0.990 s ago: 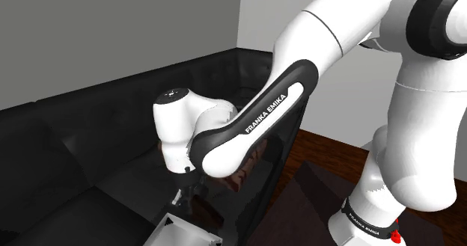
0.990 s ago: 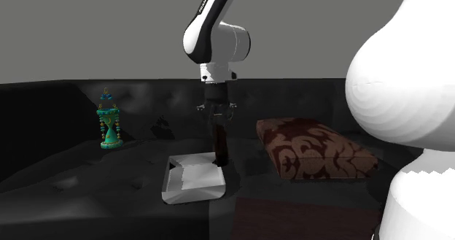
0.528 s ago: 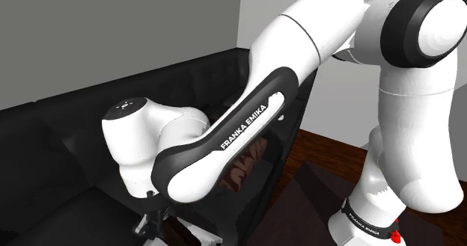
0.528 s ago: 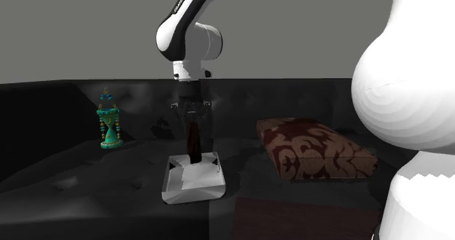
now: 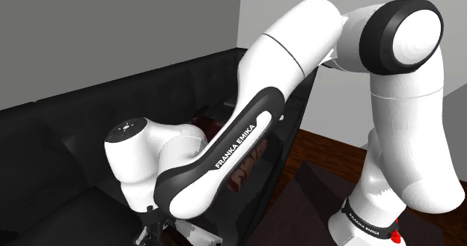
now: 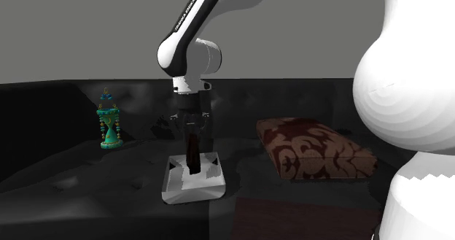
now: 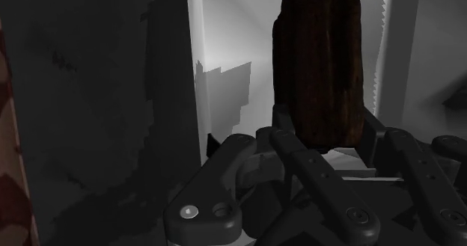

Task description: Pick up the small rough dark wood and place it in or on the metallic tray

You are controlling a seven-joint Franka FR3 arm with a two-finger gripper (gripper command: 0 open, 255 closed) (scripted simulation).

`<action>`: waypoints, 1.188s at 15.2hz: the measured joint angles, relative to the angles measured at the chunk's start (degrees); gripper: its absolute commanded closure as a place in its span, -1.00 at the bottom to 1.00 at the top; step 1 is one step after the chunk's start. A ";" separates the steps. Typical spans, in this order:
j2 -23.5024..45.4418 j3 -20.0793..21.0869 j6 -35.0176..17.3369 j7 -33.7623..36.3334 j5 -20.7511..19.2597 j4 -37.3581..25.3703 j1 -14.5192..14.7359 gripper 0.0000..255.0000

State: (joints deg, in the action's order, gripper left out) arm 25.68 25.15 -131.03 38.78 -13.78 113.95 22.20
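Both fingers of the gripper (image 7: pixel 327 130) pinch the dark wood (image 7: pixel 318 65), upright over the pale tray (image 7: pixel 224 50). From the second exterior view, a teal ornament (image 6: pixel 109 122) and patterned cushion (image 6: pixel 313 149) flank the tray.

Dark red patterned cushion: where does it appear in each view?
Shoulder view: the dark red patterned cushion lies low, centre, behind the robot arm.
Second exterior view: right of centre, right of the grey square tray.
Wrist view: a strip beyond the tray's wall.
Shared landmark: the black sofa beneath it.
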 measured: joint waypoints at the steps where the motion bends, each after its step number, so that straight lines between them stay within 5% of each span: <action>1: 0.59 -0.22 -0.41 0.07 -0.30 -0.14 0.08 1.00; 13: 4.09 -1.50 -3.73 1.40 -2.26 -0.10 1.14 1.00; 14: 4.09 -1.51 -3.73 1.40 -2.26 -0.10 1.14 -1.00; 18: 4.09 -1.51 -3.74 1.40 -2.27 -0.11 1.14 -1.00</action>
State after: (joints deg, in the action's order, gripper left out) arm 29.77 23.64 -134.77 40.19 -16.05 113.84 23.34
